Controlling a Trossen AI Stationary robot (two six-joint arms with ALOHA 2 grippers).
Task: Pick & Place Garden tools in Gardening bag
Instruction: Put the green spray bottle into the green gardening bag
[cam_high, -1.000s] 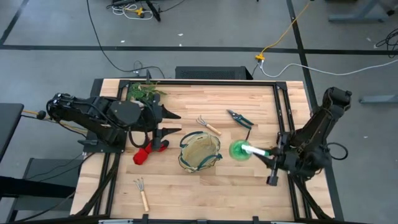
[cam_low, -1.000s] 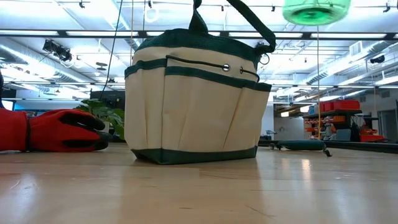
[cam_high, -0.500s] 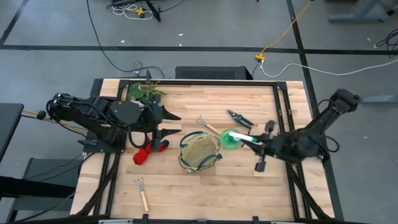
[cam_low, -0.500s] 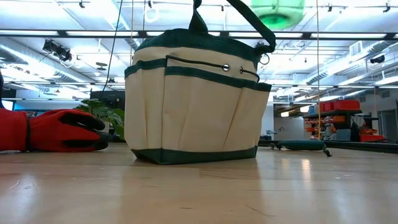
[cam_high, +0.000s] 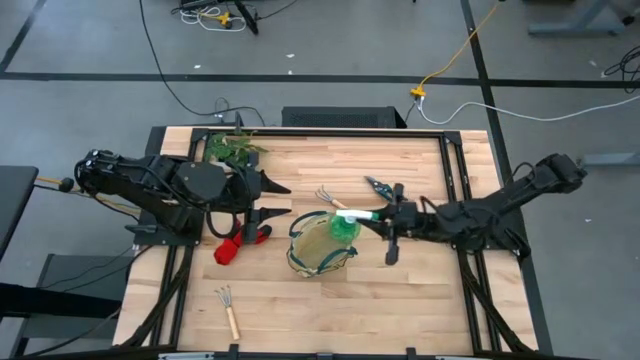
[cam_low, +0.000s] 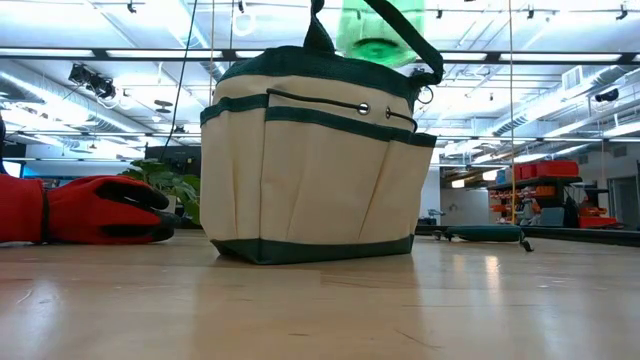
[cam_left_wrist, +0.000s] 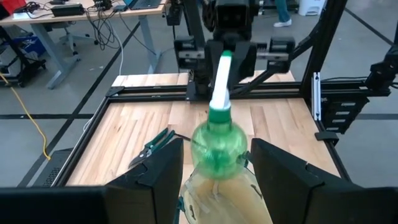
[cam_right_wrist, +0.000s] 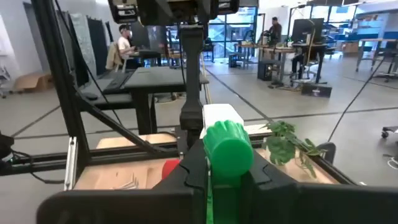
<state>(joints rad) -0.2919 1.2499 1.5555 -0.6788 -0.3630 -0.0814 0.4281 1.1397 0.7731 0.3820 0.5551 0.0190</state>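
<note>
The cream gardening bag (cam_high: 322, 245) with dark green trim stands upright on its base mid-table (cam_low: 310, 160). A green round piece (cam_high: 343, 226) with a white handle hangs over the bag's right rim (cam_low: 375, 25), with my right gripper (cam_high: 378, 214) shut on it. My left gripper (cam_high: 275, 197) waits open, left of the bag and above the red gloves (cam_high: 235, 245), its fingers pointing toward the bag (cam_left_wrist: 214, 186). One rake (cam_high: 333, 200) and the pruning shears (cam_high: 385, 190) lie beyond the bag. A second rake (cam_high: 229, 308) lies near the front edge. My right gripper pinches the green part just under the white handle's free end, between its two fingers. The fingers reach in level from the table's right and lie along the handle. The piece hangs upright at the fingertips, bulb (cam_left_wrist: 217, 146) down, lifted clear above the bag's mouth.
A leafy green plant (cam_high: 232, 148) lies at the far left corner. A black frame (cam_high: 450, 160) runs along the table's sides. Bare wood lies in front of the bag and to its right.
My right gripper has swung from the table's right side toward the bag, turning as it went. It has carried the green round piece, still lifted clear, from beside the bag to above its right rim.
</note>
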